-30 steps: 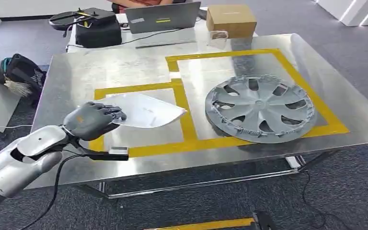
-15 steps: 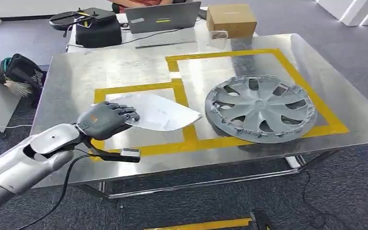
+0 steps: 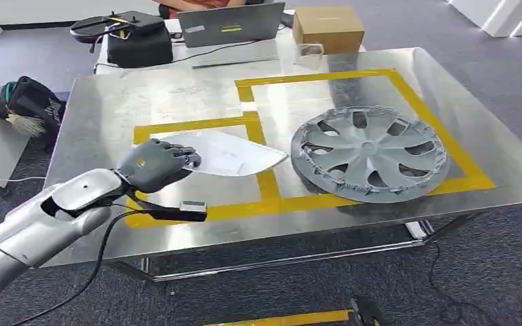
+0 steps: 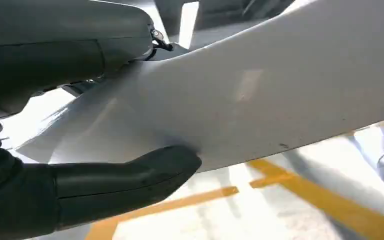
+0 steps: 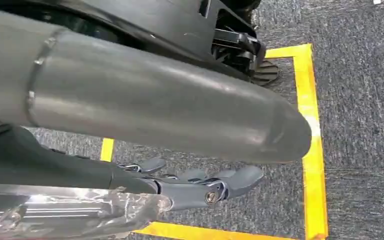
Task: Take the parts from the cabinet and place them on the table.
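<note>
A white leaf-shaped panel hangs low over the left yellow-taped box of the metal table. My left hand grips its near left end, fingers on top. In the left wrist view the thumb presses under the white panel; whether the panel touches the table I cannot tell. A grey wheel cover lies flat in the right taped box, apart from the panel. My right hand hangs over grey carpet, fingers apart and holding nothing.
Behind the table stand a laptop, a cardboard box and a black bag. Another dark bag lies on the floor at the left. Yellow tape marks the carpet under my right hand.
My left hand has carried the white panel to the right and a little farther over the table. The wheel cover has not moved.
</note>
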Motion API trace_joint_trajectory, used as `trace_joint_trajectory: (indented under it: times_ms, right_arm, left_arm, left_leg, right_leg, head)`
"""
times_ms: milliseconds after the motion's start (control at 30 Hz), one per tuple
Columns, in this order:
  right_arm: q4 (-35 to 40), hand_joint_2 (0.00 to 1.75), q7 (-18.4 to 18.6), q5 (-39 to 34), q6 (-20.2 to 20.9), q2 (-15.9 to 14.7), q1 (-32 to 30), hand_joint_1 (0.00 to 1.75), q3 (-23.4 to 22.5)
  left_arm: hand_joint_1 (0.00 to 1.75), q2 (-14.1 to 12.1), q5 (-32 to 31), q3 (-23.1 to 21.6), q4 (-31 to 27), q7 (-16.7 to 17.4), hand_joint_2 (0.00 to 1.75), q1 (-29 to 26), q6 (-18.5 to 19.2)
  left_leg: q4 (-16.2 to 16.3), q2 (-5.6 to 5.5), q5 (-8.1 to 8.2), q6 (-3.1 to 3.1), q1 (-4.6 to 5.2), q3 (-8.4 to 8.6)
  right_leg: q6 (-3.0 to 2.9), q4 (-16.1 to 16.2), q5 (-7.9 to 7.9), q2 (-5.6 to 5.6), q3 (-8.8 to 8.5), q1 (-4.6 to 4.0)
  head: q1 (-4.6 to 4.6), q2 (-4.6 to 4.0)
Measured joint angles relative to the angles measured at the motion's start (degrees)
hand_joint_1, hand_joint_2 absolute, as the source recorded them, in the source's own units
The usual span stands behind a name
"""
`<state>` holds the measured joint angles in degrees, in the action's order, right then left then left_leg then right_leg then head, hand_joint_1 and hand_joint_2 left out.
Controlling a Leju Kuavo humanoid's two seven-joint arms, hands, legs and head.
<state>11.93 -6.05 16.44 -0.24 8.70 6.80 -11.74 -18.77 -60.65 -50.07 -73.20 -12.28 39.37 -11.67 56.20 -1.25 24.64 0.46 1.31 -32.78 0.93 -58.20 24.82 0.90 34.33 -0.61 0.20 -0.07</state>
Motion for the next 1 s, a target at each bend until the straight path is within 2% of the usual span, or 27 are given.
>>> trace_joint_trajectory:
  times_ms: [33,67,100,133,200,233,300,333,367,400,433,467,500,533,567,600,633,667,700,733,767,800,833,867,900,967,1000]
  right_arm:
    - [0.0,0.00,0.1,0.0,0.3,0.2,0.0,0.00,0.2]
    - [0.0,0.00,0.1,-0.1,0.3,0.4,0.0,0.00,0.2]
    - [0.0,0.00,0.1,-0.1,0.3,0.5,0.1,0.00,0.2]
    - [0.0,0.00,0.1,-0.2,0.3,0.5,0.1,0.00,0.2]
    - [0.1,0.00,0.0,-0.2,0.2,0.5,0.2,0.00,0.2]
    - [0.1,0.00,0.0,-0.2,0.2,0.5,0.3,0.00,0.2]
    - [0.1,0.00,0.0,-0.3,0.2,0.5,0.0,0.00,0.2]
    - [0.1,0.00,0.0,-0.3,0.1,0.5,-0.3,0.00,0.2]
    - [0.1,0.00,0.0,-0.3,0.1,0.5,-0.5,0.00,0.2]
    - [0.1,0.00,0.0,-0.4,0.1,0.5,-0.5,0.00,0.2]
    - [0.1,0.00,0.0,-0.4,0.0,0.5,-0.5,0.00,0.1]
    - [0.1,0.00,0.0,-0.4,0.0,0.5,-0.5,0.00,0.1]
    - [0.1,0.00,0.0,-0.5,0.0,0.5,-0.7,0.00,0.1]
    - [0.0,0.00,0.0,-0.5,0.0,0.7,-0.8,0.00,0.1]
    - [0.0,0.00,0.0,-0.5,0.0,0.7,-0.5,0.00,0.1]
    - [0.1,0.00,0.0,-0.5,0.0,0.7,-0.3,0.00,0.1]
    - [0.1,0.00,-0.1,-0.6,0.0,0.7,-0.4,0.00,0.1]
    - [0.1,0.00,-0.2,-0.6,0.0,0.7,-0.4,0.00,0.1]
    - [0.1,0.00,-0.2,-0.6,0.0,0.7,-0.4,0.00,0.1]
    - [0.1,0.00,-0.2,-0.6,0.0,0.7,-0.4,0.00,0.1]
    - [0.1,0.00,-0.2,-0.6,-0.1,0.7,-0.5,0.00,0.1]
    - [0.1,0.00,-0.2,-0.7,-0.1,0.7,-0.7,0.00,0.1]
    - [0.1,0.00,-0.3,-0.7,-0.2,0.7,-0.9,0.00,0.1]
    - [0.1,0.00,-0.3,-0.7,-0.2,0.7,-1.0,0.00,0.0]
    - [0.1,0.00,-0.3,-0.7,-0.2,0.7,-1.1,0.00,0.0]
    - [0.1,0.00,-0.3,-0.7,-0.2,0.7,-0.9,0.00,0.0]
    - [0.1,0.00,-0.3,-0.7,-0.2,0.7,-0.8,0.00,0.0]
  left_arm:
    - [1.75,1.3,2.6,-0.2,4.1,1.1,1.75,1.3,3.1]
    - [1.75,1.4,2.7,-0.2,4.6,1.5,1.75,1.5,3.0]
    - [1.75,1.5,2.8,-0.1,5.0,1.8,1.75,1.6,2.8]
    - [1.75,1.7,2.8,-0.1,5.3,2.0,1.75,1.7,2.7]
    - [1.75,2.1,2.8,0.2,5.6,2.8,1.75,2.0,2.2]
    - [1.75,2.3,2.8,0.3,5.8,2.8,1.75,2.1,2.1]
    - [1.75,2.5,2.9,0.4,6.4,3.0,1.75,2.1,2.1]
    - [1.75,2.7,3.1,0.4,6.7,3.3,1.75,1.9,2.1]
    - [1.75,2.8,3.4,0.4,6.9,3.6,1.75,1.7,2.3]
    - [1.75,3.0,3.5,0.4,7.1,3.8,1.75,1.5,2.6]
    - [1.75,3.1,3.5,0.5,7.4,4.0,1.75,1.5,2.9]
    - [1.75,3.2,3.5,0.6,7.7,4.1,1.75,1.5,3.0]
    - [1.75,3.3,3.5,0.7,8.0,4.4,1.75,1.5,3.0]
    - [1.75,3.4,3.5,0.8,8.3,4.7,1.75,1.5,3.0]
    - [1.75,3.3,3.4,1.0,8.5,4.8,1.75,1.6,2.8]
    - [1.75,3.2,3.1,1.3,8.7,4.9,1.75,1.4,2.7]
    - [1.75,3.3,3.0,1.6,8.7,4.9,1.75,1.5,2.3]
    - [1.75,3.4,3.0,1.8,8.7,4.7,1.75,1.5,1.9]
    - [1.75,3.4,3.0,2.0,8.7,4.6,1.75,1.5,1.5]
    - [1.75,3.4,3.0,2.1,8.8,4.6,1.75,1.4,1.2]
    - [1.75,3.2,3.0,2.3,9.0,4.6,1.75,1.2,1.0]
    - [1.75,3.1,3.0,2.4,9.1,4.6,1.75,0.8,1.0]
    - [1.75,3.1,3.0,2.5,9.3,4.6,1.75,0.4,0.9]
    - [1.75,3.1,3.0,2.6,9.5,4.6,1.75,0.1,0.9]
    - [1.75,3.0,3.0,2.7,9.6,4.6,1.75,-0.1,0.9]
    - [1.75,2.9,3.0,2.9,9.6,4.6,1.75,0.0,0.9]
    - [1.75,2.8,3.0,3.2,9.6,4.7,1.75,0.2,0.9]
  left_leg:
    - [0.0,0.00,-0.01,0.01,0.00,0.00]
    - [0.2,-0.01,0.32,0.69,0.23,-0.09]
    - [-1.4,-0.04,0.81,1.56,0.17,0.19]
    - [-2.1,-0.07,1.17,1.83,0.26,0.60]
    - [-2.6,-0.03,0.87,2.39,-0.28,2.31]
    - [-2.6,0.01,0.97,2.53,-0.35,2.67]
    - [-2.6,0.09,1.41,2.41,-0.52,3.35]
    - [-2.5,0.10,1.34,1.97,-0.72,3.84]
    - [-2.4,0.09,1.50,1.51,-1.06,4.45]
    - [-2.3,-0.04,2.09,0.94,-1.47,5.23]
    - [-2.2,-0.12,2.84,0.31,-2.01,6.10]
    - [-1.9,-0.13,3.84,-0.37,-2.53,7.02]
    - [-1.3,-0.13,5.04,-1.10,-2.78,7.42]
    - [0.3,-0.18,6.23,-1.66,-2.70,7.58]
    - [-0.1,-0.17,6.54,-2.09,-2.58,6.65]
    - [-0.2,-0.15,6.81,-2.45,-2.81,6.67]
    - [-0.2,0.03,6.68,-2.81,-2.84,6.95]
    - [0.0,0.05,6.54,-3.03,-2.98,6.70]
    - [2.6,0.48,5.43,-3.36,-3.00,5.33]
    - [6.5,0.68,5.16,-3.53,-2.97,2.81]
    - [10.7,0.68,6.62,-3.73,-2.95,-0.03]
    - [14.2,0.68,9.31,-3.86,-2.96,-2.58]
    - [16.4,0.69,11.97,-3.87,-2.96,-4.62]
    - [16.8,0.69,12.75,-3.87,-2.96,-5.82]
    - [15.8,0.69,11.48,-3.74,-2.96,-6.15]
    - [9.8,0.70,5.06,-3.28,-2.95,-4.74]
    - [3.9,0.84,0.31,-2.97,-2.95,-2.81]
  right_leg:
    - [0.01,0.0,-0.01,0.00,0.00,0.00]
    - [0.60,0.7,-0.18,-0.02,-0.20,0.32]
    - [1.19,-0.3,-1.11,-0.04,-0.43,0.24]
    - [1.60,-0.4,-1.53,-0.20,-0.44,0.25]
    - [1.29,-1.5,-0.15,-0.24,0.65,0.12]
    - [1.19,-4.6,1.46,-0.25,2.22,0.23]
    - [1.51,-14.0,4.92,-0.27,7.66,0.67]
    - [1.74,-17.2,5.77,-0.29,9.92,0.94]
    - [2.23,-17.4,5.64,-0.31,10.85,1.27]
    - [2.87,-15.4,5.02,-0.36,10.56,1.61]
    - [4.02,-11.3,3.61,-0.48,9.38,2.08]
    - [4.46,-6.2,0.84,-0.72,7.83,2.63]
    - [5.71,-1.5,-4.49,-1.10,6.87,3.53]
    - [5.36,-0.6,-6.26,-1.71,7.71,3.57]
    - [3.82,-1.7,-5.17,-1.23,7.26,3.29]
    - [3.06,-2.2,-5.49,-0.94,7.72,3.19]
    - [2.45,-2.5,-5.11,-1.06,7.94,3.06]
    - [2.19,-2.4,-5.03,-1.00,7.74,3.20]
    - [1.89,-2.2,-4.87,-0.78,7.47,3.27]
    - [1.62,-2.0,-4.68,-0.75,7.20,3.28]
    - [1.41,-1.9,-4.42,-0.72,6.85,3.25]
    - [1.16,-1.8,-4.07,-0.70,6.48,3.18]
    - [1.03,-1.8,-3.70,-0.71,6.12,3.12]
    - [1.00,-1.8,-3.39,-0.69,5.80,3.09]
    - [1.02,-1.8,-3.20,-0.67,5.53,3.06]
    - [1.27,-1.8,-2.92,-0.65,5.02,3.07]
    - [1.58,-1.7,-2.72,-0.62,4.66,3.13]
  head:
    - [0.00,0.00]
    - [0.04,0.00]
    - [-0.05,0.00]
    - [0.04,0.00]
    - [0.22,0.00]
    - [0.44,0.00]
    - [0.37,0.00]
    - [0.37,0.00]
    - [0.37,0.00]
    - [0.37,-0.02]
    - [0.42,0.00]
    - [0.37,-0.02]
    - [0.73,0.00]
    - [1.27,0.00]
    - [1.02,0.00]
    - [0.55,0.00]
    - [0.55,0.00]
    - [0.52,0.00]
    - [0.39,0.00]
    - [0.37,0.00]
    - [0.26,0.00]
    - [0.33,0.00]
    - [0.31,0.00]
    - [0.31,0.00]
    - [0.33,0.00]
    - [0.33,0.00]
    - [0.30,0.00]
